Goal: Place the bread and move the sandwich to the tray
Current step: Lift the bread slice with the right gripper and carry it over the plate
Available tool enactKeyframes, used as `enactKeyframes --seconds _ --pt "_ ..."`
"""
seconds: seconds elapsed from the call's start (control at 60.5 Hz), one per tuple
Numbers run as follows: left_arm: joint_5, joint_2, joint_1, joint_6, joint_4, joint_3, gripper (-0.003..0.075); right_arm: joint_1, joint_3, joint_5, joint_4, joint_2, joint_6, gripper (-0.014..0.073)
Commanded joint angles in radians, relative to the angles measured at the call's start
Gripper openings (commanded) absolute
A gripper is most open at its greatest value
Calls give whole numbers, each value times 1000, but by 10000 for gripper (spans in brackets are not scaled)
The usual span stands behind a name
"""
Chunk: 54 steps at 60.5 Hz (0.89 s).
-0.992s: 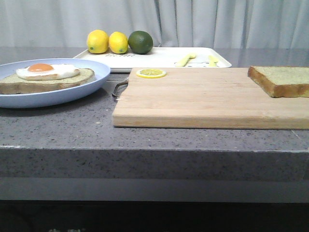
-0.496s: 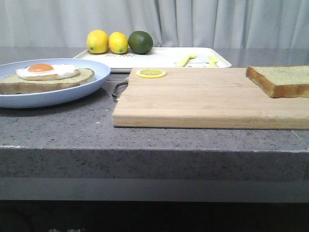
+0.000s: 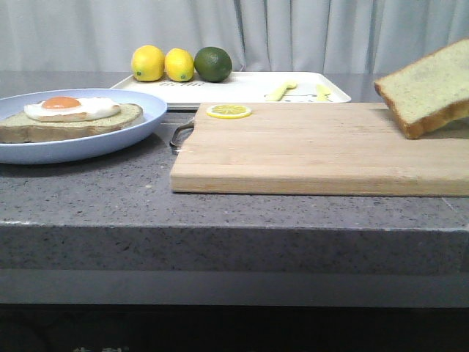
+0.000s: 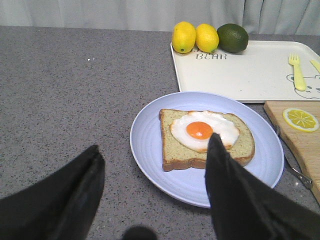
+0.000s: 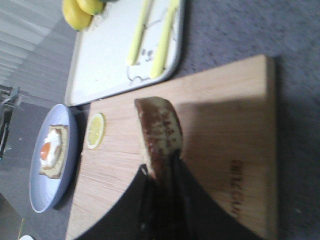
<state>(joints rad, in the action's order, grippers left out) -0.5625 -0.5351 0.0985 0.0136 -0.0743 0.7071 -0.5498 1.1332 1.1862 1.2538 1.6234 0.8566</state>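
I worry the bread (image 3: 429, 86) may slip, because my right gripper (image 5: 162, 172) pinches it only at one edge and the slice hangs tilted at the right edge of the front view, above the cutting board (image 3: 308, 147). It is thick, with pale greenish crumb and brown crust. My left gripper (image 4: 155, 192) is spread wide and empty (the sandwich (image 4: 206, 137) sits centre in its view). The tray (image 3: 242, 86) lies upper centre.
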Motion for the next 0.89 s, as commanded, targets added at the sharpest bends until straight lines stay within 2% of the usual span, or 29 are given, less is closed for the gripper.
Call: enactKeyframes --seconds 0.0,0.231,0.43,0.579,0.694,0.876 --pt "74 -11 -1 -7 -4 33 441 31 30 148 133 -81 15 64" --pt "74 -11 -1 -7 -4 33 441 202 30 147 314 -102 15 64" --pt "74 -11 -1 -7 -4 33 441 438 30 62 491 -100 15 64" --pt "74 -11 -1 -7 -4 33 441 644 30 -111 614 -96 15 64" --pt "74 -11 -1 -7 -4 33 441 805 53 -289 614 -82 15 64" --pt "74 -11 -1 -7 -4 33 441 986 135 -564 614 -31 15 64"
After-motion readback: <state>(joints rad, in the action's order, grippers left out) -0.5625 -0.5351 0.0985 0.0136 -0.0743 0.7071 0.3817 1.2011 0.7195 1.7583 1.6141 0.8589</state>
